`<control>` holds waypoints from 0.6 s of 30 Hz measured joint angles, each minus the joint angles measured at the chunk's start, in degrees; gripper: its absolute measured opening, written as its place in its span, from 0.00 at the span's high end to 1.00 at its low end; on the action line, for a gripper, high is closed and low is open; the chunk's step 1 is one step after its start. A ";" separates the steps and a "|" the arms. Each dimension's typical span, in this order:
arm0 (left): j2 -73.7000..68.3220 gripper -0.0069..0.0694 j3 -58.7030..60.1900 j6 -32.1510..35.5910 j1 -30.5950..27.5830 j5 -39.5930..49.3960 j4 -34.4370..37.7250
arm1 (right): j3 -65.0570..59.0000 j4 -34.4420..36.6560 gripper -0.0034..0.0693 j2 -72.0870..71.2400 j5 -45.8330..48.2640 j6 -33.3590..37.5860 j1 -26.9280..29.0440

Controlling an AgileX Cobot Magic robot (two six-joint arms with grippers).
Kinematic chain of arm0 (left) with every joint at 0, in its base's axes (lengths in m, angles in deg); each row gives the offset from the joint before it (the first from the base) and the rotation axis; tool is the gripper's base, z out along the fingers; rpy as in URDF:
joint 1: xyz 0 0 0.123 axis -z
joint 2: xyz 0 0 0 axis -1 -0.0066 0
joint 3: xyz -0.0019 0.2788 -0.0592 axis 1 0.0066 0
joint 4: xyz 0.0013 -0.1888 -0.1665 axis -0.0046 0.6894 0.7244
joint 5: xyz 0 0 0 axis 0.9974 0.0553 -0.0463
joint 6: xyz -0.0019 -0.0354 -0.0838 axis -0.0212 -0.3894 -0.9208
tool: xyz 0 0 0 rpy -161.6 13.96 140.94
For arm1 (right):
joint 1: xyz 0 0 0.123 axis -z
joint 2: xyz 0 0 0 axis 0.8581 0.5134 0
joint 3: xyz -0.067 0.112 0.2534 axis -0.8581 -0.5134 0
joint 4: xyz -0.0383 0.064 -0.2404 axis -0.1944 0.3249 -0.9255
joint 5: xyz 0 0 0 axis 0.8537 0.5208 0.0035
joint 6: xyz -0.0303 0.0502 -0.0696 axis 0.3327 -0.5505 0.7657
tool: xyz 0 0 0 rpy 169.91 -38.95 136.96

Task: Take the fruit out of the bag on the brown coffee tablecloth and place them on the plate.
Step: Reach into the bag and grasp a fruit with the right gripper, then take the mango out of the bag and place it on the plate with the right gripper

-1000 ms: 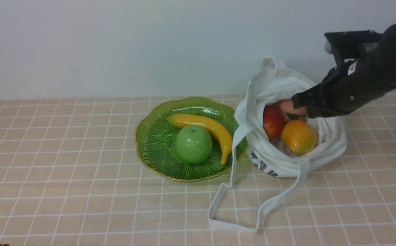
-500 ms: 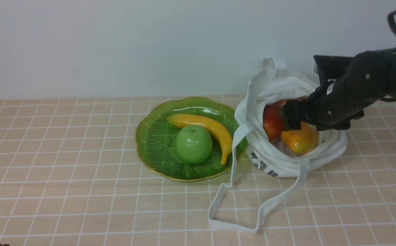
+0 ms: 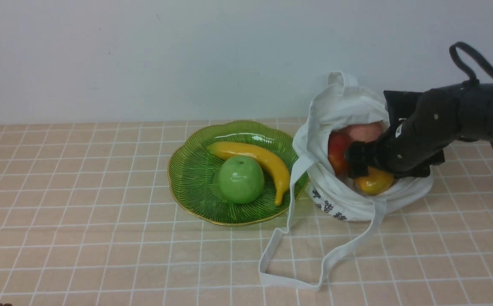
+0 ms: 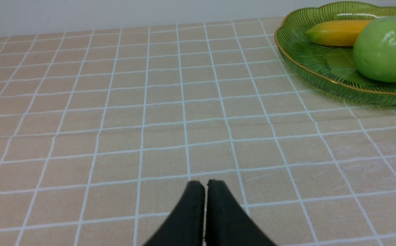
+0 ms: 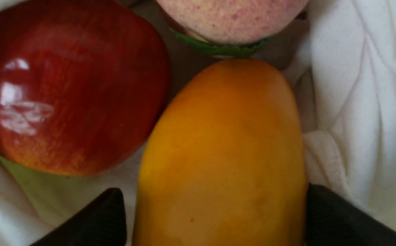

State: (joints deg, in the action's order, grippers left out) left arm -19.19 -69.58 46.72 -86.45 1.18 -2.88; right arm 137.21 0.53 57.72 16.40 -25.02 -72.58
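Peach-tan gridded cloth (image 3: 80,191) covers the surface. Left pincer (image 4: 205,186) sits low over bare cloth, tips pressed together, nothing in them, well apart from the plate.

Plate (image 3: 191,174): green ribbed glass, gold rim, mid-surface. On it a green apple (image 3: 241,179), with a banana (image 3: 255,155) curled close round it from 11 to 3 o'clock. Free room on the plate from 7 to 10 o'clock.

Bag (image 3: 340,199) lies at the plate's 3 o'clock, just beside it, mouth slumped open. One strap (image 3: 289,282) trails toward 6 o'clock. Three fruits inside, crowded close: red apple (image 3: 336,151) at 9 o'clock, peach (image 3: 363,131) at 12, mango (image 3: 373,182) at 5.

Right pincer (image 5: 213,205) is down in the bag mouth, jaws spread wide to either side of the mango's body. A sliver of gap shows on the apple side, so I judge it not clamped yet.

Handling, my reading:
- The mango looks a hard, glossy toy, likely light and stiff. Its skin is slick and its flanks curved, so a squeeze near either end could squirt it out.
- The best hold is across the broad middle, pads square on the two long sides.
- Bag cloth is soft and folds close by the outer finger. It might get pinched in with the fruit and drag the bag up.
- The glass plate is fragile, so set the fruit down, do not drop it.
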 joint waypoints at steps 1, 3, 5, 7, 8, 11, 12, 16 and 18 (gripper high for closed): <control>0.00 0.92 0.00 0.00 0.00 0.00 0.00 | 0.00 0.00 0.11 0.00 0.00 0.00 0.00; 0.00 0.92 0.00 0.00 0.00 0.00 0.00 | 0.00 0.00 0.16 0.00 0.00 0.00 0.00; 0.00 0.92 0.00 0.00 0.00 0.00 0.00 | 0.00 0.00 0.20 -0.13 0.00 0.00 0.00; 0.00 0.92 0.00 0.00 0.00 0.00 0.00 | 0.00 0.00 0.19 -0.69 0.30 0.00 0.00; 0.00 0.92 0.00 0.00 0.00 0.00 0.00 | 0.00 0.00 0.19 -1.39 0.68 0.00 0.00; 0.00 0.92 0.00 0.00 0.00 0.00 0.00 | 0.00 -1.45 0.19 -3.84 2.11 0.00 0.00; 0.00 0.92 0.00 0.00 0.00 0.00 0.00 | 0.00 -2.22 0.19 -5.37 3.21 0.00 0.00; 0.00 0.92 0.00 0.00 0.00 0.00 0.00 | 0.00 -4.43 0.19 -10.58 7.71 0.00 0.00; 0.00 0.92 0.00 0.00 0.00 0.00 0.00 | 0.00 -4.63 0.19 -13.89 9.91 0.00 0.00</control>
State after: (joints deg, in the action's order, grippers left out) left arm -19.19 -69.58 46.72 -86.45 1.18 -2.88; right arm 137.21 -4.10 43.83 26.31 -25.02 -72.58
